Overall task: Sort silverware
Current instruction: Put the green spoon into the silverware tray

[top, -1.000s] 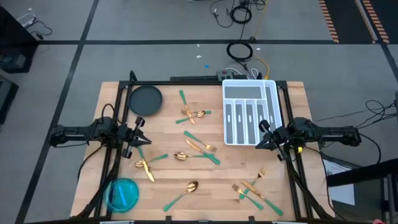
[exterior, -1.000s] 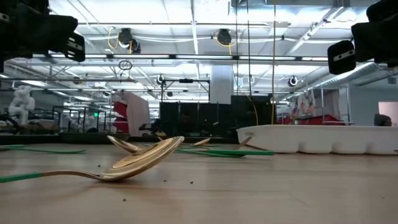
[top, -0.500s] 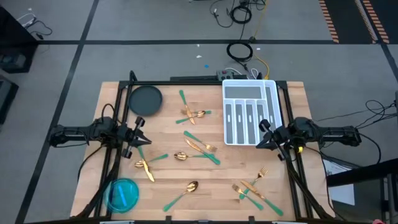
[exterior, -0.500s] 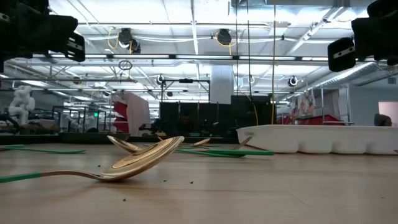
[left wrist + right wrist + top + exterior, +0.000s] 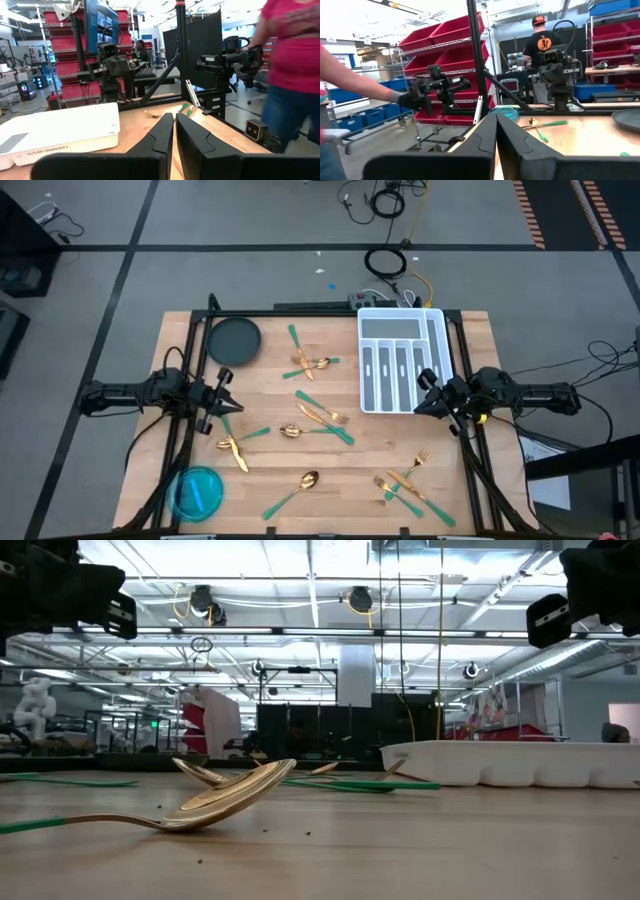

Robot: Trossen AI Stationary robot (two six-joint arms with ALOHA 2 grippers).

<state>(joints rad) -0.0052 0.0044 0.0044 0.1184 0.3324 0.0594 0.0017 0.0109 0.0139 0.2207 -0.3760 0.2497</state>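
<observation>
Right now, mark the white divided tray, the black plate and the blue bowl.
white divided tray (image 5: 437, 360), high view, right rim.
black plate (image 5: 233, 340), high view, centre of its flat face.
blue bowl (image 5: 197, 491), high view, bowl's inside.

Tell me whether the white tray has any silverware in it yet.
Empty. In the high view, the white tray's compartments show only bare grey bottoms; the silverware all lies scattered on the wooden table.

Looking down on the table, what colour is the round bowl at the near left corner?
The bowl is see-through blue, clearest in the high view.
</observation>
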